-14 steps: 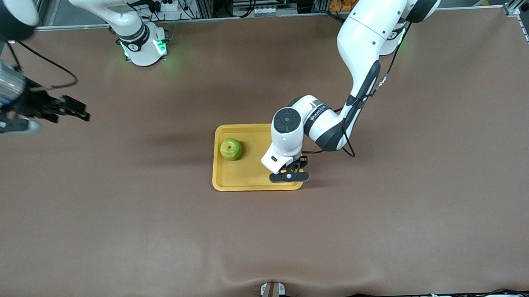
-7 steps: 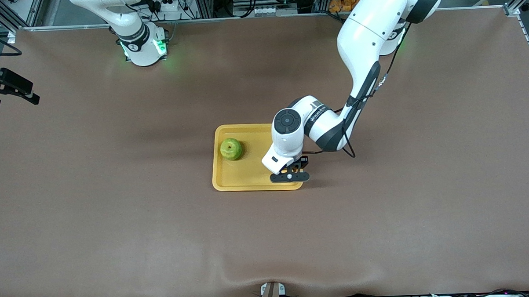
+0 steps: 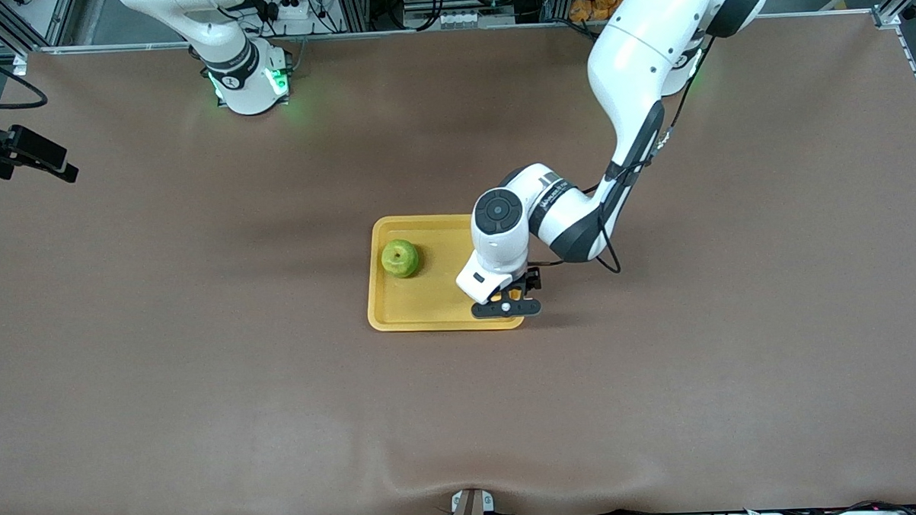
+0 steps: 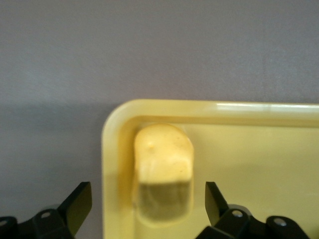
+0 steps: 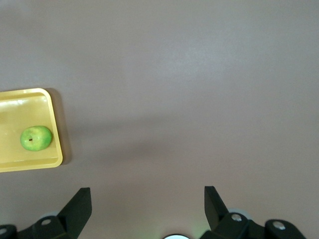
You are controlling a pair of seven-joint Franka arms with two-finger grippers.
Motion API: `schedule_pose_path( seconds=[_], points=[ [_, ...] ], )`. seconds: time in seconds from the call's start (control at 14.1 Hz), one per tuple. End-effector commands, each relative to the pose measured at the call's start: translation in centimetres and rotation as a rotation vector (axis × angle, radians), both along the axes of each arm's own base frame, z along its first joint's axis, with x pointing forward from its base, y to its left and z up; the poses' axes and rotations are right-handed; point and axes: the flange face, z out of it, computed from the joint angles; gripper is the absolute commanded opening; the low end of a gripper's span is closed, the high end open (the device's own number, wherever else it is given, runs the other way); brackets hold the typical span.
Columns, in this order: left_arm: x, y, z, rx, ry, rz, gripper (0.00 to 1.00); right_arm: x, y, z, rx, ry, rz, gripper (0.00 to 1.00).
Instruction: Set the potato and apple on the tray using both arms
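Note:
The yellow tray [image 3: 429, 308] lies mid-table. The green apple [image 3: 400, 258] sits on it, toward the right arm's end. My left gripper [image 3: 505, 308] is low over the tray's corner nearest the front camera at the left arm's end. In the left wrist view the potato [image 4: 163, 172] lies in that corner of the tray [image 4: 249, 169]. The left gripper [image 4: 148, 194] is open, its fingers apart from the potato on either side. The arm hides the potato in the front view. My right gripper [image 3: 35, 154] is open and empty [image 5: 147, 196] over the table's right-arm end, and sees the apple [image 5: 36, 138].
Brown cloth covers the table. The arms' green-lit bases [image 3: 250, 82] stand along the edge farthest from the front camera. A small mount [image 3: 467, 509] sits at the edge nearest the front camera. Nothing else lies on the cloth.
My right arm has pulled back from over the table to its own end. My left gripper has stayed over the tray's corner, shifting only slightly toward the left arm's end.

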Motion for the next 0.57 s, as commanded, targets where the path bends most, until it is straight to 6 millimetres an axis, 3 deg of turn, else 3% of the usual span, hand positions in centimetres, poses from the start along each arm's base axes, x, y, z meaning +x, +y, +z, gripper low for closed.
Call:
schedule_pose_path(
  seconds=[0.0, 0.14, 0.5],
  points=[
    [2.2, 3.9, 5.2, 0.038, -0.006, -0.012, 1.0, 0.6, 0.3, 1.5, -0.009, -0.015, -0.016, 1.0],
    [3.9, 7.6, 9.2, 0.053, 0.001, -0.039, 1.0, 0.6, 1.9, 0.7, -0.01, 0.002, 0.015, 1.0],
    [6.7, 17.2, 17.4, 0.084, 0.004, 0.041, 1.0, 0.6, 1.3, -2.5, -0.009, 0.04, 0.015, 1.0]
  ],
)
